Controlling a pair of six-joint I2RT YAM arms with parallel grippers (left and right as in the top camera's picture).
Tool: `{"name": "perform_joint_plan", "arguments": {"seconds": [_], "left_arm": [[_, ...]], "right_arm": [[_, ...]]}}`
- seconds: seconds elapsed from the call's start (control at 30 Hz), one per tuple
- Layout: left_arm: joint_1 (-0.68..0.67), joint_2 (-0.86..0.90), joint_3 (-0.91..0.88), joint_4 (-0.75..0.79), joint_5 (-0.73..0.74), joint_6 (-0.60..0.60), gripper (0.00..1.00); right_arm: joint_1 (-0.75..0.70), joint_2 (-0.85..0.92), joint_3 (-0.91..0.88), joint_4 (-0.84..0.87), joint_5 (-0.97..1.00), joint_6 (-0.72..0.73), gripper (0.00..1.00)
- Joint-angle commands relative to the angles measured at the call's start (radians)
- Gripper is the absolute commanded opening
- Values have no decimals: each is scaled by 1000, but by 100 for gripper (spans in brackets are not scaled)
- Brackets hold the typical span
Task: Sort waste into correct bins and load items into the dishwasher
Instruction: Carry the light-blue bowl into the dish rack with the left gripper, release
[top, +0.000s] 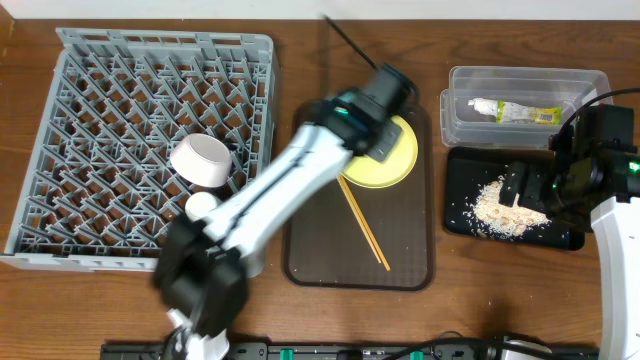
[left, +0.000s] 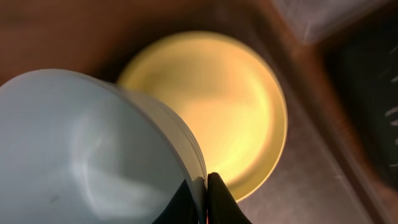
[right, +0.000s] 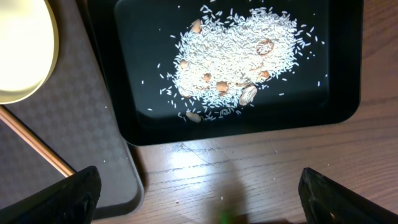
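In the left wrist view my left gripper is shut on the rim of a pale white bowl, held above the yellow plate. In the overhead view the left gripper is over the yellow plate on the brown tray, and the arm hides the held bowl. My right gripper is open and empty over the black tray of rice and scraps, which also shows in the overhead view. The grey dish rack holds a white bowl.
A pair of chopsticks lies on the brown tray. A clear bin at the back right holds a wrapper. A small white cup sits in the rack's front right part. The left arm crosses from the front edge over the tray.
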Motion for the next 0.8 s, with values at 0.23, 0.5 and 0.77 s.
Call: {"name": "perform_joint_plan", "arguments": {"seconds": [0.23,0.5,0.77], "left_arm": [[405,-145,11,-32,521,-28,8],[725,-89,11,-32,989,-35,8],[884,18,11,-31,1249,-35,8]], "right_arm": [[-15,-11,14,-2,11,2,99],[-15,-11,14,-4,13,2,99],[-14,-11,14,-4,13,2,99]]}}
